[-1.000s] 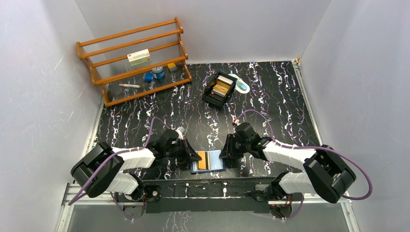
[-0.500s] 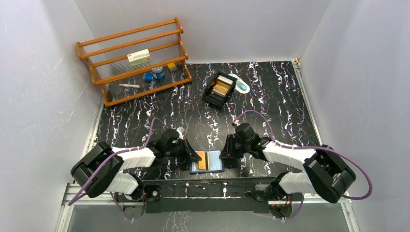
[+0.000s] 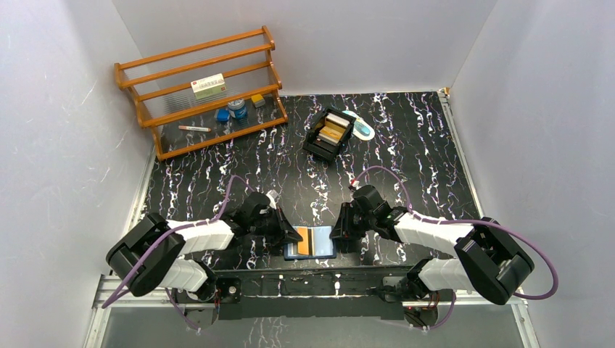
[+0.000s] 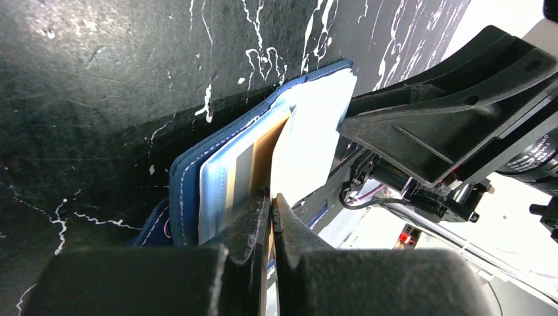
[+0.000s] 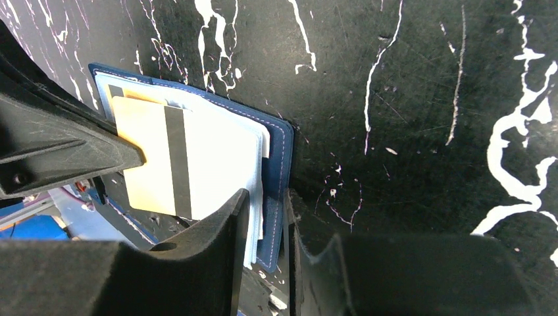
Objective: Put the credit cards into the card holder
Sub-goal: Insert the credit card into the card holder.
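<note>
The left claw point(image 4: 271, 197) is clenched: its two fingers meet with no gap on the near edge of one card point(image 5: 210, 155), a gold one with a dark stripe, glared almost white in the left wrist view. That card lies flat over the open holder point(image 5: 283, 151), reaching across its pale blue pockets, with one edge just short of the holder's rim on the left claw's side. A second card point(image 4: 253, 161), gold with a grey stripe, sits lower in the holder under the first, only its end showing. The right claw point(image 5: 266, 194) stands partly closed and straddles the holder's opposite edge, one finger point(image 5: 224, 224) over the pocket sheets and beside the held card's corner, the other outside the navy cover against the table point(image 3: 406, 138); the cover and pocket sheets lie in the narrow gap between the jaws, which are not yet closed on the holder. The holder lies spread open on the table at its near edge, midway between the two arms, the claws facing each other across it. More cards point(image 3: 332, 132) stand in a black tray point(image 3: 316, 147) well apart, toward the far side of the table.
</note>
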